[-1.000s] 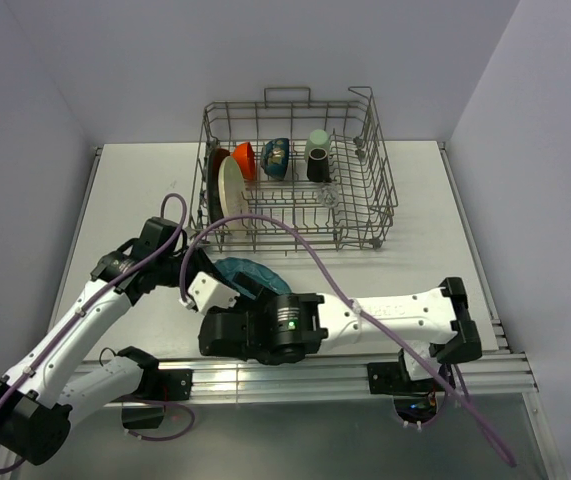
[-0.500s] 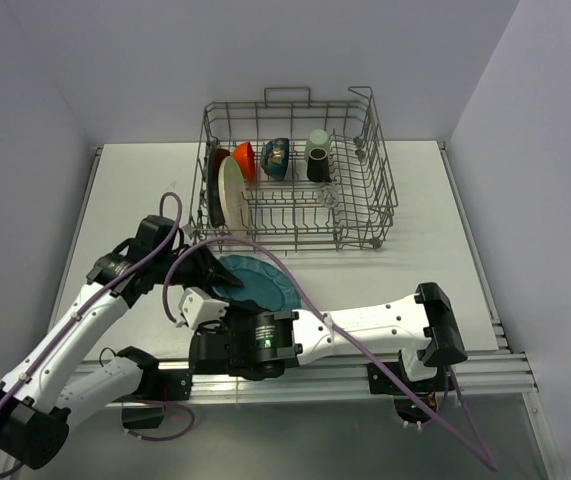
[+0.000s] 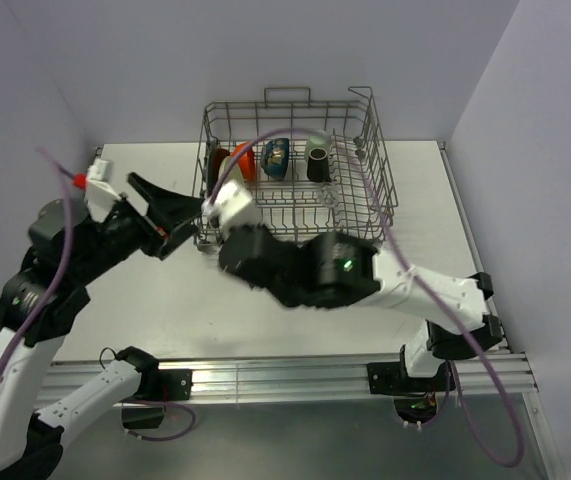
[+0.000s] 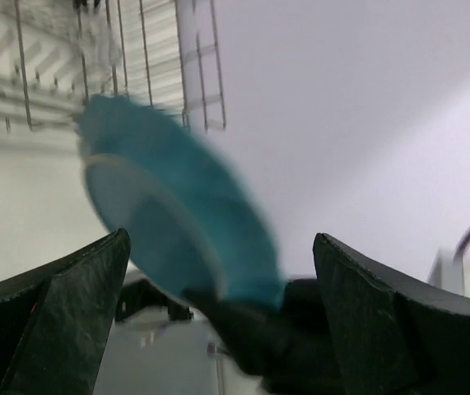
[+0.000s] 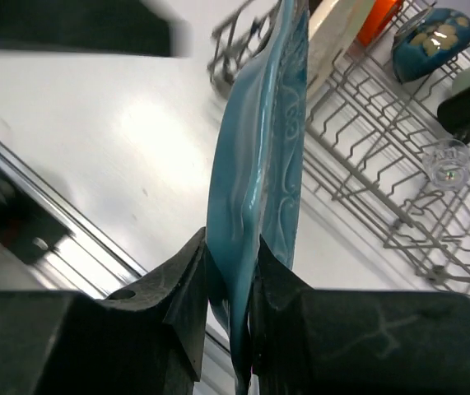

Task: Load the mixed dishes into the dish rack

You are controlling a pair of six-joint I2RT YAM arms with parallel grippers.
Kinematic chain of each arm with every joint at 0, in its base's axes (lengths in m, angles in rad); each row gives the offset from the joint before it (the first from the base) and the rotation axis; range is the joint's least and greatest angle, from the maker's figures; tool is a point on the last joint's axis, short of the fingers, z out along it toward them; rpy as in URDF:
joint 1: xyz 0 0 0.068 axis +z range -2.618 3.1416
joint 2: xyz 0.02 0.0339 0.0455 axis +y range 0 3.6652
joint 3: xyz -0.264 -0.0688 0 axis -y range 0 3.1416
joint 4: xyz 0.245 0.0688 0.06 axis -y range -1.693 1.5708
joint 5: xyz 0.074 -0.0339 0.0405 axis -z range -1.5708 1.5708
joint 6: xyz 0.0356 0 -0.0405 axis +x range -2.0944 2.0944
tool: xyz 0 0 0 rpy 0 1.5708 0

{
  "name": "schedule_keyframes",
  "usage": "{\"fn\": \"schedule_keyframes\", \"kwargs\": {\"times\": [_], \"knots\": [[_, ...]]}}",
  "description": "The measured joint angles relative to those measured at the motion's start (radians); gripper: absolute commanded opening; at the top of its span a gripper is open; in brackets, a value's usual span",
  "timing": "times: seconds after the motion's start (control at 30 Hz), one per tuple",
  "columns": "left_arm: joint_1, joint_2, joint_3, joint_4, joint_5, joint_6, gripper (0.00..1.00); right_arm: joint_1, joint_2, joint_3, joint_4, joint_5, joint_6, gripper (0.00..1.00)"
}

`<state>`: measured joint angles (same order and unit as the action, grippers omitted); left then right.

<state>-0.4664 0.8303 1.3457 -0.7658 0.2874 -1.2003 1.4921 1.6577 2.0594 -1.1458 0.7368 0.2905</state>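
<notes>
You are near the end of the load. Standing inside the dish rack [image 3: 380, 190] already are the red-orange bowl [image 3: 243, 158], the dark blue patterned bowl [image 3: 277, 158], the pale green cup [image 3: 317, 140] and, just in front of it, the black mug [image 3: 317, 166]. The right wrist view adds the clear glass [image 5: 447, 160] on the rack floor and the cream round plate [image 5: 337, 25] upright at the rack's left end.

The only dish you can see outside the rack is the teal scalloped plate [image 5: 259, 164], so by my judgement slotting it between the tines is what is left.

Your right gripper [image 5: 230, 271] is clamped on the plate's lower rim. It holds the plate on edge just outside the rack's near left corner, with the top rim reaching toward the cream plate. Your left gripper [image 3: 170, 215] stands with its jaws spread wide and nothing between them, beside the rack's left wall and apart from the plate.

The plate looks glossy, with a raised scroll pattern on its face and a wavy rim. In the left wrist view, though blurred, its underside shows a pale foot ring
</notes>
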Motion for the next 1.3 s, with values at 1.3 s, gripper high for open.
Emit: {"fn": "schedule_keyframes", "kwargs": {"times": [1.3], "knots": [[0.003, -0.322, -0.246, -0.122, -0.204, -0.124, 0.99, -0.782, 0.250, -0.047, 0.402, -0.642, 0.436, 0.00]]}}
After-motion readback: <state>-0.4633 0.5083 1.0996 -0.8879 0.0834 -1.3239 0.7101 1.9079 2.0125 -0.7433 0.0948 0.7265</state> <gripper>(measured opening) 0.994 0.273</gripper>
